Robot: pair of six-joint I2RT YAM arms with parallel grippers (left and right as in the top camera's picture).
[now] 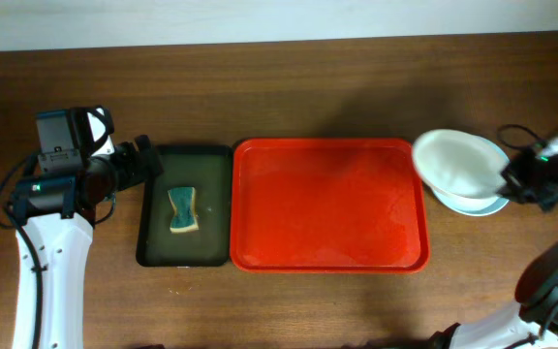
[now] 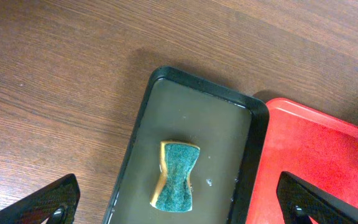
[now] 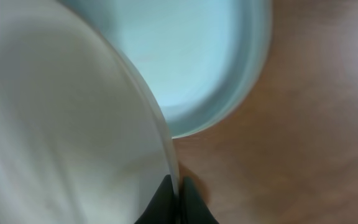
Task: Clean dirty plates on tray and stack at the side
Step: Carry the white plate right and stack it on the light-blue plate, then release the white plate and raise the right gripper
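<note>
right jaws pinch round white plate [image 1: 458,160] rim, tilted over mint-green plate [image 3: 191,56] for stacking | left jaws spread, idle

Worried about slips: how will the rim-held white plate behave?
The white plate looks rigid; probably won't flex. Its glossy rim, pinched by the right end effector, may pivot or slip. Tilted over the mint plate, it could clatter.

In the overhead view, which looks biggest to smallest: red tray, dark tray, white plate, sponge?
1. red tray
2. dark tray
3. white plate, held tilted, so less sure
4. sponge
</note>
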